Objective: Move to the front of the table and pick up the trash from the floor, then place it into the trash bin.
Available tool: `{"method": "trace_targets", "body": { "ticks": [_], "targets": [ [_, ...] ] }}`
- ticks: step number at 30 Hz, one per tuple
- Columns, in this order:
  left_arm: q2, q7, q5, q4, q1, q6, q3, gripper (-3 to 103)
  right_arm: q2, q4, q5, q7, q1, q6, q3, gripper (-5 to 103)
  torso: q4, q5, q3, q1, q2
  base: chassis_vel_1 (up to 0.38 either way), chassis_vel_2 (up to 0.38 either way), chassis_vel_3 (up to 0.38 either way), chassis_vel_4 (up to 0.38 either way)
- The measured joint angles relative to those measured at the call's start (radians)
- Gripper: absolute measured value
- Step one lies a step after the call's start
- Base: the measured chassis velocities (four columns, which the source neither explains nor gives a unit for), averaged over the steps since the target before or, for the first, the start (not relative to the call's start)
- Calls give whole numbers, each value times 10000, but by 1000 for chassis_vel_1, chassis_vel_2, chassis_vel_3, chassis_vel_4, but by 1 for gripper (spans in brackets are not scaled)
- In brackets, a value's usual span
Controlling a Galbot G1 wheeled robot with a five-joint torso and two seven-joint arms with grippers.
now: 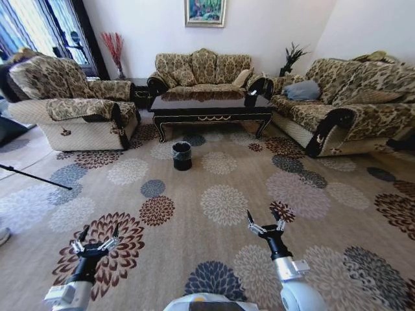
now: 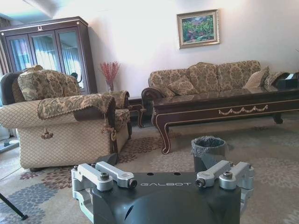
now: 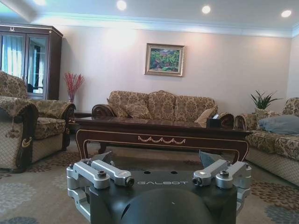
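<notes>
Armchair (image 1: 71,103): patterned, well ahead of my left fingers and out to their left side, on the carpet.
Left fingers (image 1: 95,238): high over the floor (image 1: 220,201), above a brown flower medallion; spread wide apart, nothing between them. In my left wrist view the two tips (image 2: 93,158) slope apart over the grey body.
Trash bin (image 1: 182,155): small round black bucket with a crinkled clear liner, standing upright on the floor well ahead of both sets of fingers, between them and the table, just in front of the table's left leg. From the left wrist it sits ahead and to the right, past the tips (image 2: 208,148).
Table (image 1: 211,107): long, glossy dark wood with gold scroll on its front edge, far ahead of my fingers, beyond the bin; a small black box (image 1: 251,98) stands near its right end.
Trash: I cannot make out any litter on the carpet from here.
Right fingers (image 1: 266,220): high over the floor, a little farther forward than the left ones; also spread open and holding nothing. From the right wrist, the table's front edge (image 3: 161,139) lies straight ahead of them.
Sofa (image 1: 343,103): long patterned one, far ahead and to the right of my right fingers.
</notes>
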Motion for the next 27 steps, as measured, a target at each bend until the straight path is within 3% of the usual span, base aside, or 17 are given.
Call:
{"method": "trace_targets", "body": {
  "ticks": [27],
  "targets": [
    [0,0,0,0,0,0,0,100,0,0,0,0,0,0,0,100,0,0,675,451,1124,0,0,0,0]
  ]
}}
